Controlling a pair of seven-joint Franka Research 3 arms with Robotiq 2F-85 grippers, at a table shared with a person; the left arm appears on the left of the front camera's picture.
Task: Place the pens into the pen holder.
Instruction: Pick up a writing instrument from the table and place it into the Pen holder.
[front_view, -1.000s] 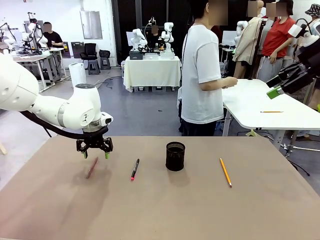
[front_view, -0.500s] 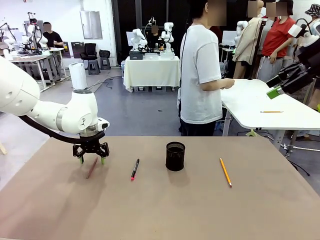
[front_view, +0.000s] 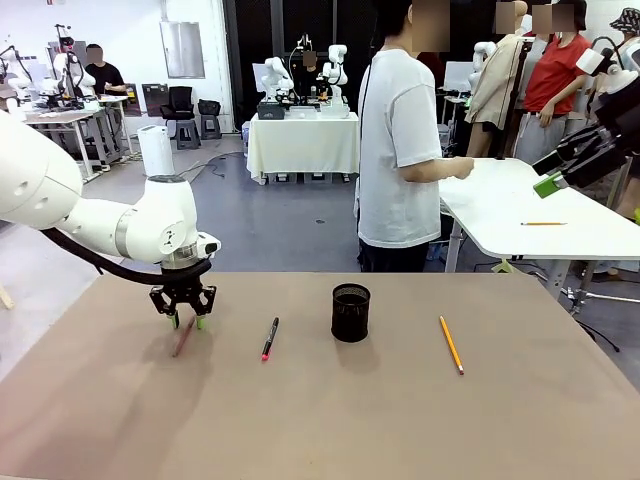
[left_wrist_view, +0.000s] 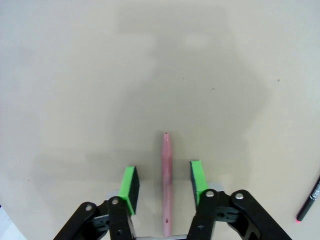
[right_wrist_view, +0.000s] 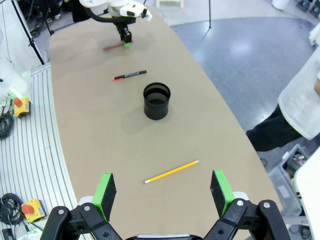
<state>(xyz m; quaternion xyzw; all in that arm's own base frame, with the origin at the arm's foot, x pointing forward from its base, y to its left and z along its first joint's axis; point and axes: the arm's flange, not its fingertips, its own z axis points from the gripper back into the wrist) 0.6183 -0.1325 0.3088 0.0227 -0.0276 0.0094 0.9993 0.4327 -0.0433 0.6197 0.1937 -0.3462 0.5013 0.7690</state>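
Front view: the left arm reaches down to the left part of the brown surface (front_view: 350, 420). The left fingers (front_view: 198, 320) point straight down, their green tips low over the far end of the red pen (front_view: 183, 340), one tip on each side. The red pen lies flat, slanting toward the near edge. To its right lies the black pen (front_view: 269, 339), red end nearest the camera. Right of that the holder (front_view: 350, 312) stands upright near the middle of the surface, and the pencil (front_view: 451, 344) lies well to its right. Nothing shows above the holder's rim. A person (front_view: 400, 150) in a white T-shirt stands beyond the far edge, turned sideways.

Left wrist view: the left fingers (left_wrist_view: 131, 186) are spread, and the red pen (left_wrist_view: 166, 185) runs lengthwise between the two green pads with a gap on each side, touching neither. The black pen's (left_wrist_view: 310, 202) red end shows at the right edge.

Right wrist view: the right fingers (right_wrist_view: 105, 192) are spread wide, high above the surface and gripping nothing. Below them lies the pencil (right_wrist_view: 171, 171), then the holder (right_wrist_view: 157, 101), looking empty inside, then the black pen (right_wrist_view: 130, 75). Farthest off, the red pen (right_wrist_view: 112, 47) lies under the left fingers (right_wrist_view: 125, 41).
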